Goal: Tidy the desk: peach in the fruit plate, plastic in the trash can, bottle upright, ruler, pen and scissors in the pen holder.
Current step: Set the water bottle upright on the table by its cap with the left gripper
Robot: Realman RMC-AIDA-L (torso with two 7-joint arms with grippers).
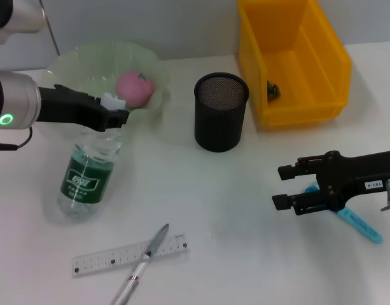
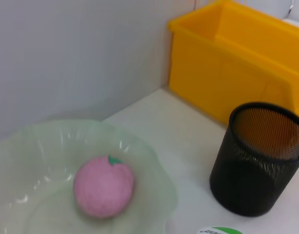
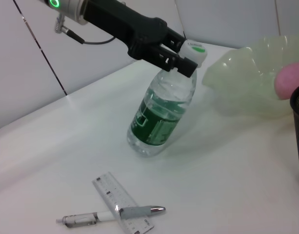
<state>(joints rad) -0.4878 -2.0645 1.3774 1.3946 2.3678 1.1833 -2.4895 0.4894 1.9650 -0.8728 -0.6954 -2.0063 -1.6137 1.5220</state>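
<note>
The clear bottle [image 1: 90,171] [image 3: 161,117] leans with its base on the desk [image 1: 233,210], and my left gripper [image 1: 117,113] [image 3: 186,61] is shut on its neck just under the white and green cap. Behind it the pink peach [image 1: 135,88] [image 2: 104,185] lies in the pale green fruit plate [image 1: 80,67] [image 2: 154,161]. The black mesh pen holder [image 1: 221,111] [image 2: 256,165] stands at mid-desk. A dark bit of plastic [image 1: 273,91] rests in the yellow trash can [image 1: 296,95]. Ruler [image 1: 118,256] [image 3: 121,199] and pen [image 1: 144,262] [image 3: 110,213] lie crossed at the front. My right gripper [image 1: 284,186] is open, with the blue scissors [image 1: 359,223] partly hidden under it.
A grey wall [image 2: 66,58] runs along the back of the desk, close behind the fruit plate and the trash can. White tabletop stretches between the pen holder, the ruler and my right gripper.
</note>
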